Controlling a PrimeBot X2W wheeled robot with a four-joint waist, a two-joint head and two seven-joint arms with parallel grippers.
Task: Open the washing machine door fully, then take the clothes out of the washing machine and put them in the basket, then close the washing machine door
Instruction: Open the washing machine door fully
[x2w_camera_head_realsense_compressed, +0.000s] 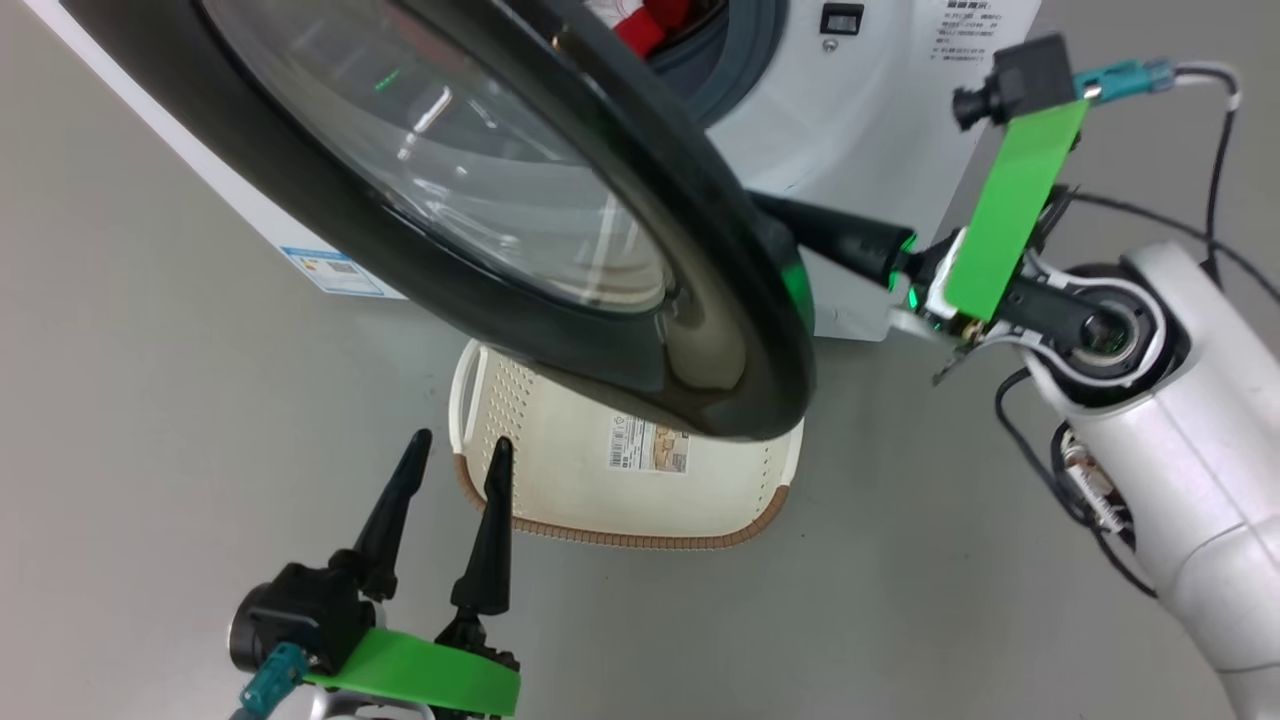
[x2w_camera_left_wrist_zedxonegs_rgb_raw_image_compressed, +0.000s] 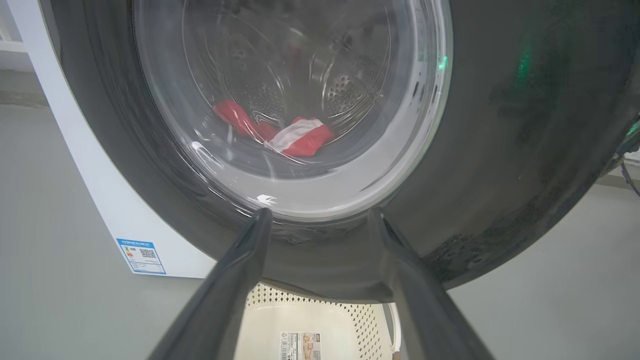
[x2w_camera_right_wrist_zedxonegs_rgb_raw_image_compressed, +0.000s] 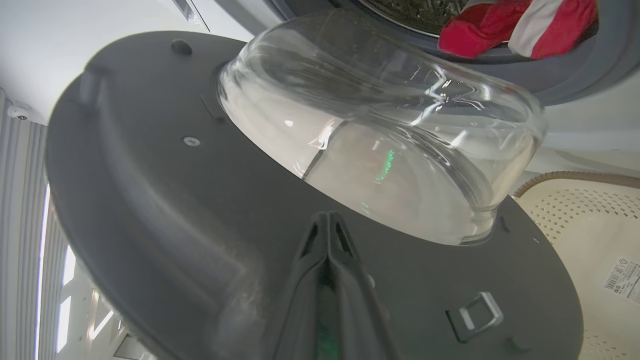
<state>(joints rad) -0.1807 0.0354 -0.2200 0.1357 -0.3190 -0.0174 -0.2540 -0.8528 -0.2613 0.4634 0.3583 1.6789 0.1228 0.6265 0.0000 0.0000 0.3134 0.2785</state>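
The door (x2w_camera_head_realsense_compressed: 480, 190) is seen swung partly open across the upper centre of the head view. Its black rim hangs over the far part of the basket (x2w_camera_head_realsense_compressed: 545, 455), which is set on the grey floor (x2w_camera_head_realsense_compressed: 150, 450) just before the washing machine (x2w_camera_head_realsense_compressed: 860, 130). A paper label (x2w_camera_head_realsense_compressed: 650, 445) is seen on the basket's bottom. The clothes (x2w_camera_left_wrist_zedxonegs_rgb_raw_image_compressed: 295, 137), red and white, are seen through the door's glass at the centre of the left wrist view, lying low in the perforated drum (x2w_camera_left_wrist_zedxonegs_rgb_raw_image_compressed: 345, 90). A red scrap is also seen at the top centre of the head view, in the machine's mouth. The left end effector (x2w_camera_head_realsense_compressed: 462, 440) is held at the lower left of the head view, its fingers spread wide with nothing between them. It is pointed up the frame at the basket's near left corner and kept apart from the door. The right end effector (x2w_camera_right_wrist_zedxonegs_rgb_raw_image_compressed: 327, 216) is closed, with nothing gripped between its fingers. At the right of the head view it is reached in behind the door's edge. In the right wrist view its tips are seen over the door's dark inner face, just below the glass bowl (x2w_camera_right_wrist_zedxonegs_rgb_raw_image_compressed: 390, 125); whether they touch it cannot be told. A blue sticker (x2w_camera_head_realsense_compressed: 332, 270) is seen on the machine's white panel at the left of the head view.
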